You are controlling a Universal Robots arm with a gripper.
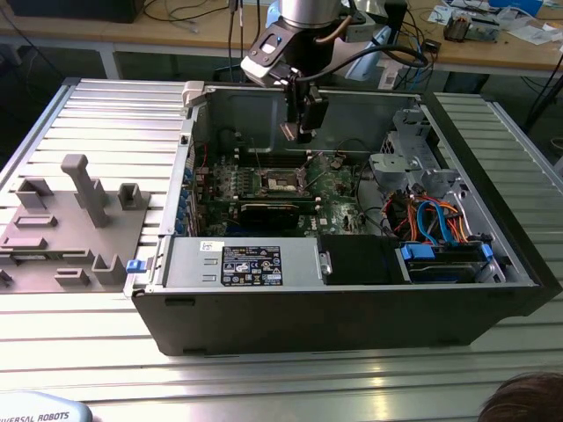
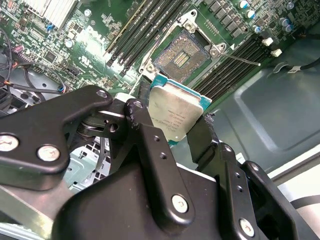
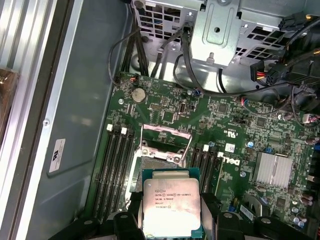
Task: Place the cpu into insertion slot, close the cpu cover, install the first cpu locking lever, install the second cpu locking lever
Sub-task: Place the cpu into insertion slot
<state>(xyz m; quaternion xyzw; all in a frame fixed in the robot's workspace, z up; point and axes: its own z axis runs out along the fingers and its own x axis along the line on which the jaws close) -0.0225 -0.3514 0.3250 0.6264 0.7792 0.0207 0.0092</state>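
Note:
My gripper [image 1: 297, 123] hangs inside the open computer case [image 1: 352, 308], shut on the cpu [image 1: 288, 132]. The cpu is a small square chip with a silver top [image 2: 175, 112] and a green rim, pinched by its edges between two black fingers [image 3: 127, 220]. It hovers tilted above the insertion slot [image 2: 184, 52], apart from it. The slot [image 3: 161, 156] lies bare on the green board. The cpu cover [image 3: 166, 132] stands swung up at the right side of the slot. A thin locking lever [image 2: 240, 59] sticks out beside the slot, unlatched.
A long black card [image 1: 268, 211] lies across the board just in front of the slot, with memory slots [image 3: 116, 170] on both sides. A power supply [image 1: 251, 264] and a drive bay with cables [image 1: 440, 255] fill the case front. A grey fixture [image 1: 79, 220] stands at the exterior view's left.

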